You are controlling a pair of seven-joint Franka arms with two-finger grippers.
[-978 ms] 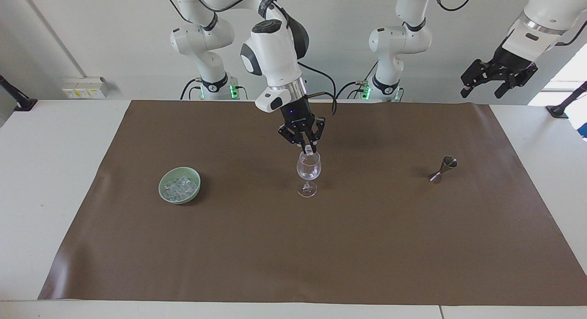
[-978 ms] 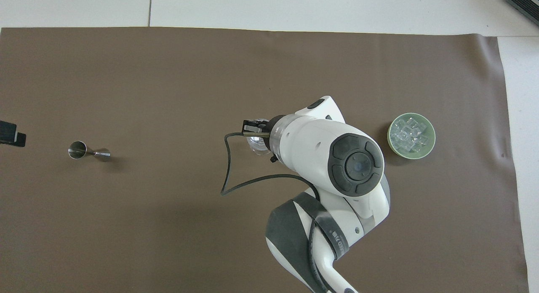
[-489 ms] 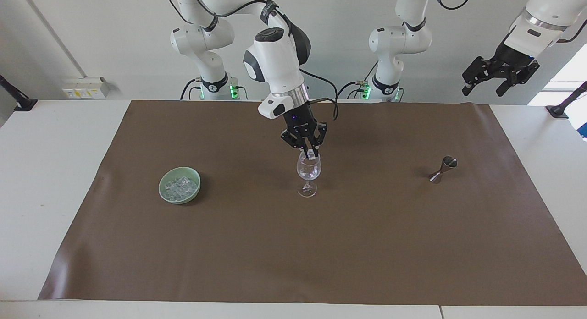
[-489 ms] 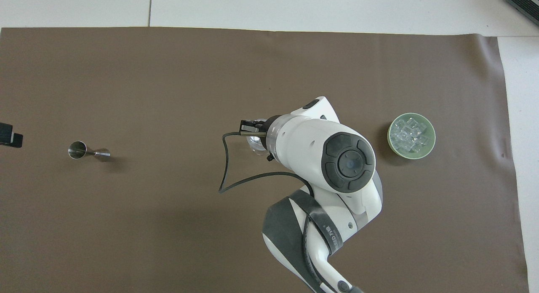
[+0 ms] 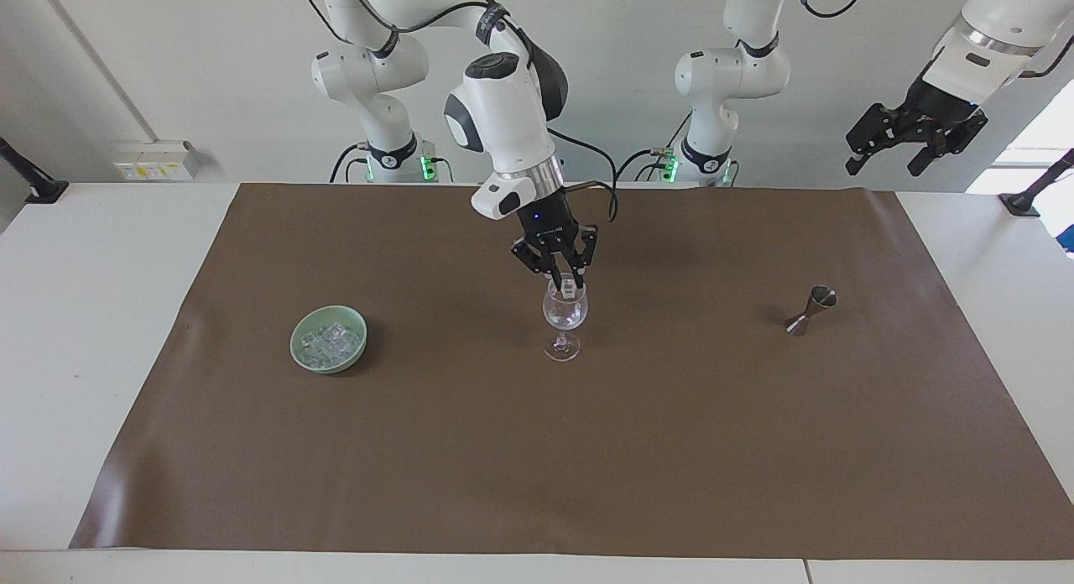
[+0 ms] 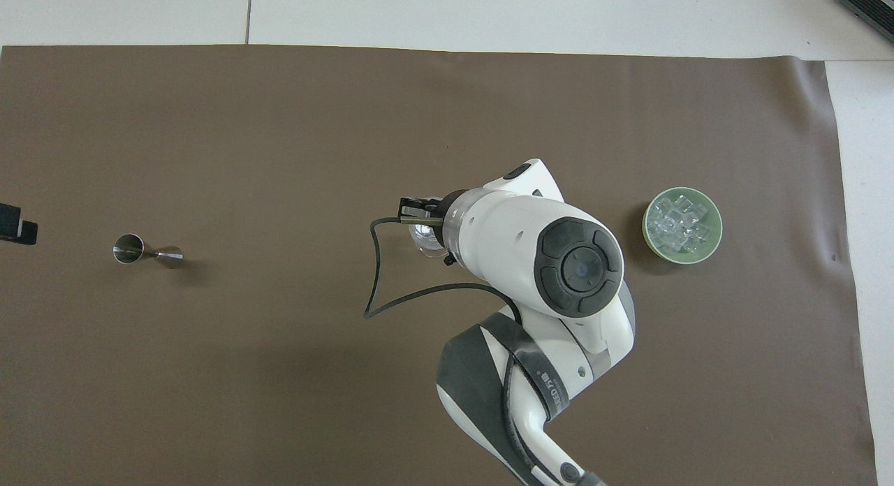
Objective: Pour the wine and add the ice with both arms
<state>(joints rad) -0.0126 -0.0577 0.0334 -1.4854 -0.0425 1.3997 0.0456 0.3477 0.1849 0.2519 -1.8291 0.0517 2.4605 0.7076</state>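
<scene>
Fingertips of your right gripper (image 5: 568,282) sit at the mouth of the wine glass (image 5: 565,311), with a small whitish ice cube (image 5: 570,289) at the rim just under them. You cannot tell from either view whether the fingertips are clamped on that cube or parted from it. The right arm (image 6: 552,262) reaches in from its own end of the table and, seen from overhead, covers most of the glass. The glass stands upright near the middle of the brown mat (image 5: 537,450), and its bowl looks clear.

Toward the right arm's end of the mat, well apart from the glass, sits a pale green bowl (image 5: 299,349) holding the ice (image 5: 331,343), a heap of small glassy cubes. Toward the left arm's end stands a metal jigger (image 5: 812,310), upright, also well apart from the glass.

Your left gripper (image 5: 913,139) waits high in the air past the mat's edge, its fingers spread wide and holding nothing.
</scene>
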